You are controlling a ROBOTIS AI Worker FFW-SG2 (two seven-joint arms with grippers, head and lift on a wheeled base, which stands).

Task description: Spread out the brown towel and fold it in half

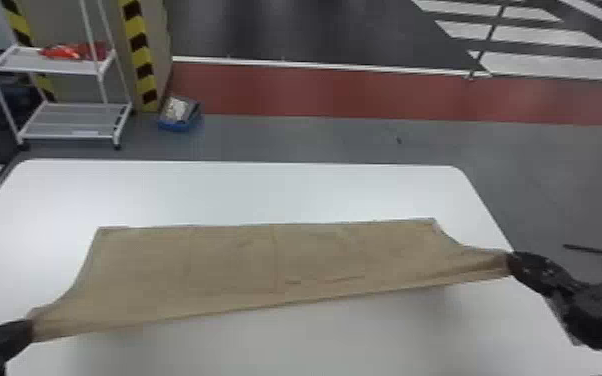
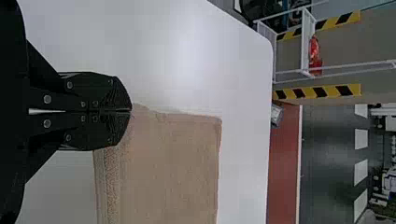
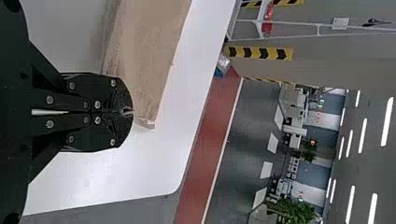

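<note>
Both ends held. My left tool [image 2: 131,110] is clenched on one near corner of the brown towel [image 1: 225,265]; my right tool [image 3: 132,112] is clenched on the other. The towel spans the gap between them, over the white counter [image 1: 245,190], its body reaching forward of both tools.

Reason for the hold, as I judge it: a grip at each end keeps the near edge taut, so the cloth can be squared and that edge carried as one line. The far edge, away from the tools, seems to rest on the counter and would serve as anchor. Soft shade below the near edge suggests it is raised.

Material: thin, limp, matt cloth with a slight nap; a coarser, ribbed-looking band runs along the edge by the left tool. Shape: wide strip, far edge nearly straight, sides curving inward towards each tool, where the fabric bunches into narrow necks. Faint creases cross the middle. One layer or two: cannot tell.

Risk noted: pulling harder could drag the far edge askew.
</note>
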